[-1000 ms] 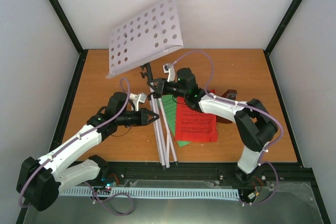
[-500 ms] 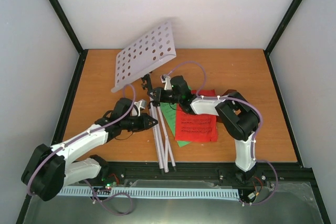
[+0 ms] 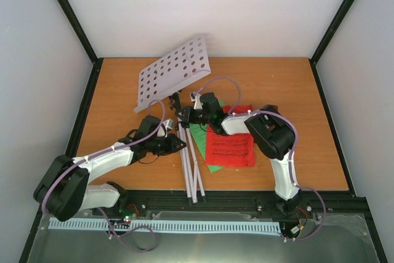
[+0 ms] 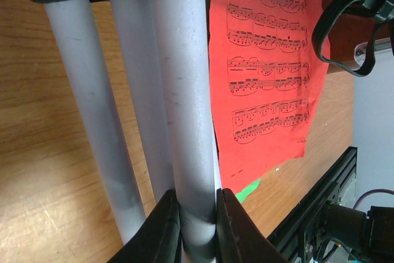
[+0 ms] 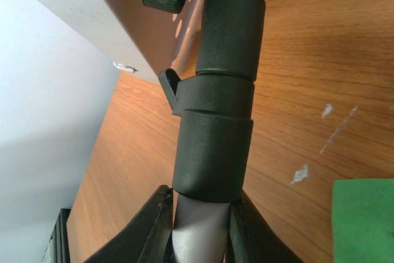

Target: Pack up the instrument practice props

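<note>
The tray has sunk lower, toward centre frame; the right arm has folded in leftward.

Wooden table; flat on it, 1 red sheet over 1 green sheet. Alongside, silver stand, legs folded.

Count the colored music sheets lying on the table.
2. The red sheet lies right of the folded legs of the tripod stand; the green sheet lies mostly under it, peeking out at its left edge. More could be hidden beneath.
</note>
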{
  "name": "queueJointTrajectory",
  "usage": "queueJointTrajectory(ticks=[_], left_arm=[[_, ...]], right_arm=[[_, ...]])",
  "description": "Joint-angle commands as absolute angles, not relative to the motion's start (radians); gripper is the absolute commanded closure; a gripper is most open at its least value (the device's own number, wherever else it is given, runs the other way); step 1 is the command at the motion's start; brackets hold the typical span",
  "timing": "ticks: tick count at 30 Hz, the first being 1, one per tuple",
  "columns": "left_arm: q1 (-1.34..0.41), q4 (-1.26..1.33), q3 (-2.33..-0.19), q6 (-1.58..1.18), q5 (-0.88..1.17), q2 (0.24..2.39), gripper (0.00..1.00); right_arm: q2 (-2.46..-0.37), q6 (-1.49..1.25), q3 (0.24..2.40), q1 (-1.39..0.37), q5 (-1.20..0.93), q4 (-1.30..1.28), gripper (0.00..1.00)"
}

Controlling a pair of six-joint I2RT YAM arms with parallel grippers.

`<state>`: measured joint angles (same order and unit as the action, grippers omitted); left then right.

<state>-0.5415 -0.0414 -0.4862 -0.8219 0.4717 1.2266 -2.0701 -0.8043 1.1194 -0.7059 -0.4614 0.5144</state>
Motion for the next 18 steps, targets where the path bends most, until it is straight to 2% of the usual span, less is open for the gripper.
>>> queueJointTrajectory(ticks=[1, 4, 18], left_arm=[[-0.529, 0.280, -0.532, -0.723, 0.392, 1.249, 1.00], [-0.529, 0.290, -0.532, -0.719, 0.393, 1.274, 1.00], [-0.529, 0.310, -0.541, -0.688, 0.378, 1.346, 1.00]], right_arm=[[-2.103, -0.570, 1.149, -0.719, -0.464, 0.590, 0.97], [-2.122, -0.546, 1.157, -0.718, -0.453, 0.580, 0.95], [-2.120, -0.493, 1.121, -0.711, -0.416, 0.591, 0.67]])
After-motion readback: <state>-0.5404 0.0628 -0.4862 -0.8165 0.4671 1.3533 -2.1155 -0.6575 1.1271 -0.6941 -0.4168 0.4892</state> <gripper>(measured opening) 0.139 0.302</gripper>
